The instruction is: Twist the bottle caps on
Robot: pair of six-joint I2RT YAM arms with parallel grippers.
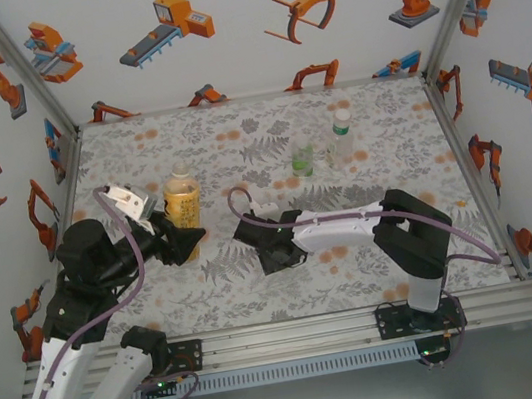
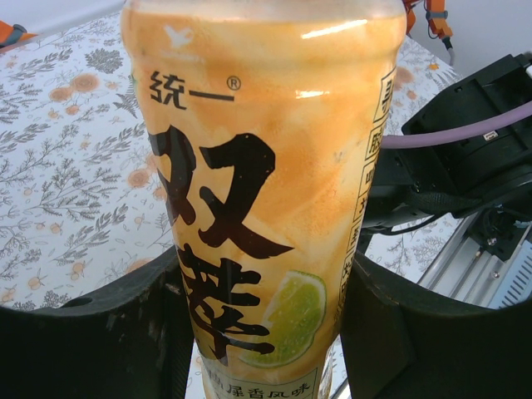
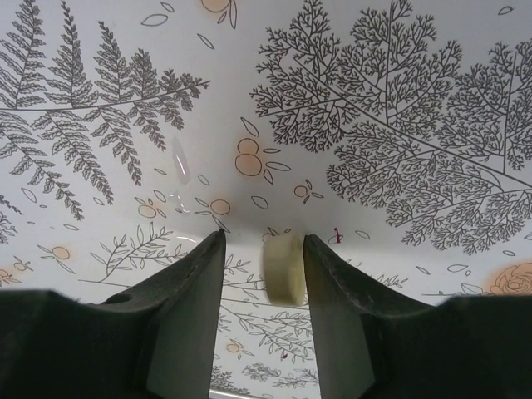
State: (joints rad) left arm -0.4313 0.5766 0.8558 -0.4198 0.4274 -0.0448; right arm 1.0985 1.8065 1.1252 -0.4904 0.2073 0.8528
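Note:
The amber bottle (image 1: 182, 201) with a yellow label is held upright in the air over the left of the table. My left gripper (image 1: 187, 238) is shut on its lower body. In the left wrist view the label (image 2: 266, 166) rises between the two black fingers (image 2: 91, 341), and my left gripper (image 2: 262, 278) presses it from both sides. My right gripper (image 1: 247, 233) is low over the table's middle. A pale bottle cap (image 3: 283, 268) stands on edge between its jaws, against the right finger (image 3: 349, 307). A clear gap separates it from the left finger, so my right gripper (image 3: 263, 241) is open.
A clear bottle with a green label (image 1: 341, 137) and a plain clear bottle (image 1: 302, 160) stand upright at the back, right of centre. The patterned tablecloth (image 1: 235, 133) covers the table. Walls close in the left, right and far sides.

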